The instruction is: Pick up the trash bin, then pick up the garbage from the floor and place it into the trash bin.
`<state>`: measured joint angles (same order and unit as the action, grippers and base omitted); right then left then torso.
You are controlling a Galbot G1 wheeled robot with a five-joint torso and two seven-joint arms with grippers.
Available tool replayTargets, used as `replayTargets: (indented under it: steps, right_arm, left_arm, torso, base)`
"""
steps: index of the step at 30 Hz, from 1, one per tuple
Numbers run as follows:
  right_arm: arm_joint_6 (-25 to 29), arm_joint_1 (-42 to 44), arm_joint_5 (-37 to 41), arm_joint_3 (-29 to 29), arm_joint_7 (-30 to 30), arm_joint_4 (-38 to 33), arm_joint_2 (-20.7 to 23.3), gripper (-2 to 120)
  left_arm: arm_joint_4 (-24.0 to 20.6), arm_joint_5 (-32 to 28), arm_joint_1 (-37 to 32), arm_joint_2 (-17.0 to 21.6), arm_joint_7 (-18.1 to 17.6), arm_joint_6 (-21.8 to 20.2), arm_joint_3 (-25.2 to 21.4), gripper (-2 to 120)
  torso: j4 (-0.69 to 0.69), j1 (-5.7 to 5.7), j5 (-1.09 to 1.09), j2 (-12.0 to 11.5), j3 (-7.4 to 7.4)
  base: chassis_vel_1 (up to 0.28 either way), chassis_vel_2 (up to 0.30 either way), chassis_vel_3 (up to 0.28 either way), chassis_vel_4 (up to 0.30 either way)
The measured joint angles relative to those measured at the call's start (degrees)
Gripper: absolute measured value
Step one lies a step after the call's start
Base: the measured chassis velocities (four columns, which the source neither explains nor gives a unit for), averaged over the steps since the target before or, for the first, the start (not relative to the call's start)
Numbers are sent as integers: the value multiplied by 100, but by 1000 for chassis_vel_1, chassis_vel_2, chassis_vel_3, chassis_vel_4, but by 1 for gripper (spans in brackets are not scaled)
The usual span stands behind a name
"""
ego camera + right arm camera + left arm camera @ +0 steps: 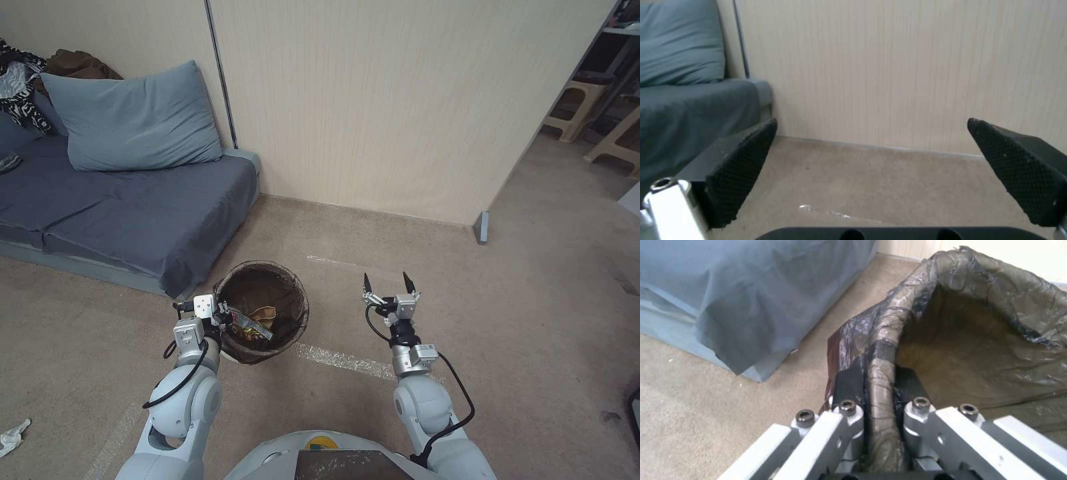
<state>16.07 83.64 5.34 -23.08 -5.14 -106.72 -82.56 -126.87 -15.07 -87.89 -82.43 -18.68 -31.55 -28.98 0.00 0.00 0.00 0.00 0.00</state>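
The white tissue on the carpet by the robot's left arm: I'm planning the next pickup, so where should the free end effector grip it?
Judging from the head view, the white tissue lies flat and crumpled on the floor. The open right end effector should probably come straight down and pinch its raised, bunched middle; the thin edges offer little to grip.

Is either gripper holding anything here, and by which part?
The left gripper is clamped on the trash bin at its liner-covered rim. The right gripper is open and empty.
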Motion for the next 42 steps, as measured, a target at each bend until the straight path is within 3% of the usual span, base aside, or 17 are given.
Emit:
replayTargets:
  steps: [16, 42]
  right_arm:
    - [-100, -102, 3, -16, 65, 6, 93, 100]
    - [97, -292, 11, 111, 286, 157, 112, 100]
  left_arm:
    - [-120, -19, -96, -58, -13, -20, -14, 5]
    - [-244, -63, -170, -111, -59, -90, -55, 5]
  torso:
    - [0, 0, 0, 0, 0]
    - [0, 0, -1, 0, 0]
  base:
    - [37, 35, 37, 40]
    - [126, 119, 117, 119]
